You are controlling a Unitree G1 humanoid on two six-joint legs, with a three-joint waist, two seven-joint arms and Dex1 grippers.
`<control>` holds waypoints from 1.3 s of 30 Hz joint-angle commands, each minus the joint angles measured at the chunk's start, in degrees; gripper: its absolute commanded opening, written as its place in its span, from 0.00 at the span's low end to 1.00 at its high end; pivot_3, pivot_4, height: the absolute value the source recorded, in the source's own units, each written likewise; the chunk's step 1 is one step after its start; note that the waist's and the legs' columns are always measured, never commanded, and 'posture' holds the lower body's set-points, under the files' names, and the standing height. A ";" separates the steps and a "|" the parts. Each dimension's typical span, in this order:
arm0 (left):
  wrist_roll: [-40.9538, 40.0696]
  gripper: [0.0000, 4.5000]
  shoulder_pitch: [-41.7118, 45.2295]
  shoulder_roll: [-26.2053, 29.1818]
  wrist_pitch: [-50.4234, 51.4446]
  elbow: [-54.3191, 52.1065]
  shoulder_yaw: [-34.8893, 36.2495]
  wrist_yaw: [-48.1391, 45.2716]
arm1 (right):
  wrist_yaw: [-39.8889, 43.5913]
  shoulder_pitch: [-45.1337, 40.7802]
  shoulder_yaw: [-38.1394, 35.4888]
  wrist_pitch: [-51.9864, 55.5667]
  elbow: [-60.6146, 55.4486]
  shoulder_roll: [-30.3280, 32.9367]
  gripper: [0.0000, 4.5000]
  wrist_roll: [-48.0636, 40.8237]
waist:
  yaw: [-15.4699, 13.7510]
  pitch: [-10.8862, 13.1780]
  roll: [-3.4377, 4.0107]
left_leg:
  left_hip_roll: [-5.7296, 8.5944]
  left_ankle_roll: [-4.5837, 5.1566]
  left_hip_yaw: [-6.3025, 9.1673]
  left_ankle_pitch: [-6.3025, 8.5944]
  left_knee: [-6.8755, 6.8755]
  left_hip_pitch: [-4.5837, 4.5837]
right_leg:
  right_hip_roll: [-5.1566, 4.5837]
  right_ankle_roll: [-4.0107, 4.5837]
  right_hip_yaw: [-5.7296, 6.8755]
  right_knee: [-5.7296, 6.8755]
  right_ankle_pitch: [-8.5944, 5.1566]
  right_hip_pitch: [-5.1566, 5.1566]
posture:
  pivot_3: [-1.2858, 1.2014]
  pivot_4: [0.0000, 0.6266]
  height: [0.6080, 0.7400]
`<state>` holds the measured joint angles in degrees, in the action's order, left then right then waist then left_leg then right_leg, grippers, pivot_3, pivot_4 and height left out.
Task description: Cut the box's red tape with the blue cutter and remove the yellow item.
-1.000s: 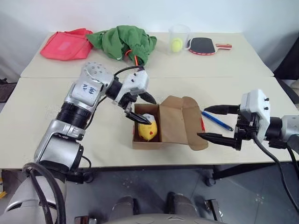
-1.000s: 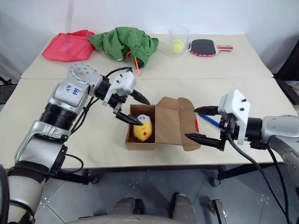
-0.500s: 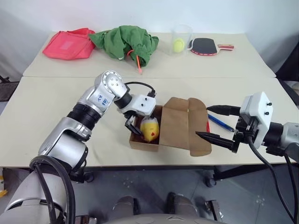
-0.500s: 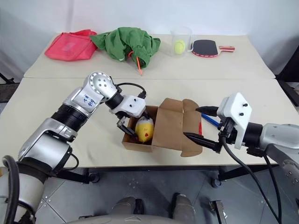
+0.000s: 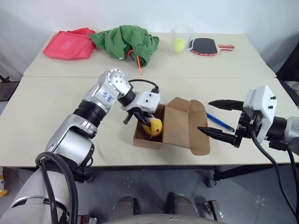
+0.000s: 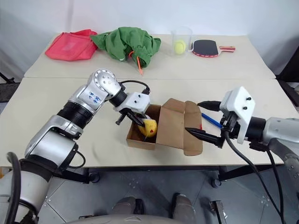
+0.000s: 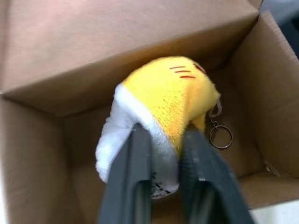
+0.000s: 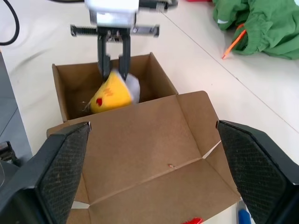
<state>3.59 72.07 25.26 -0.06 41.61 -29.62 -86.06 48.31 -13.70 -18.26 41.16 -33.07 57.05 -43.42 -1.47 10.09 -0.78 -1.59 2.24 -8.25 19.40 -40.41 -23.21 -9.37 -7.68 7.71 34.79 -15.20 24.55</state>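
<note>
Flap [image 5: 187, 122] btwn R gripper [image 5: 219, 119] & yellow item [image 5: 155, 127].

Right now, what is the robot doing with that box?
The robot's left gripper is reaching into the open cardboard box and pinching a yellow plush toy with a white part and a small key ring. The toy is still inside the box. The right gripper waits wide open beside the box's folded-out flap. A blue cutter lies on the table just past the box.
</note>
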 commanded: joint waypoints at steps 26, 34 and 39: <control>-4.97 0.00 -19.33 27.01 47.73 -32.69 23.60 19.61 | 16.68 -18.05 12.46 -10.62 16.71 -3.20 1.00 4.97 | 1.71 0.03 0.01 | -0.04 -0.06 -0.02 0.01 0.03 0.17 | 0.02 -0.01 -0.10 0.25 -0.01 0.03 | 0.52 0.24 1.00; -6.67 0.00 -32.51 27.93 57.49 -40.66 26.14 28.74 | 22.86 -28.64 17.40 -15.33 29.86 -10.92 1.00 8.57 | 0.93 0.16 -0.18 | -0.13 -0.10 0.05 0.01 -0.23 0.03 | 0.04 0.00 -0.15 0.31 -0.01 0.01 | 0.52 0.24 1.00; -7.82 0.00 -35.91 27.59 59.57 -41.20 26.87 31.35 | 25.57 -36.02 20.85 -16.13 37.59 -16.35 1.00 10.76 | 1.74 0.15 -0.15 | -0.12 -0.18 0.00 0.01 -0.23 0.20 | 0.06 0.01 -0.15 0.61 -0.02 0.02 | 0.52 0.24 1.00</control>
<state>-3.62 37.39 52.81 58.33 0.67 -2.87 -55.55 73.04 -47.85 2.74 26.20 3.54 41.05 -33.01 0.27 10.23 -0.93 -1.72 2.02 -8.24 19.42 -40.64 -22.94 -9.31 -7.65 7.56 35.52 -15.22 24.56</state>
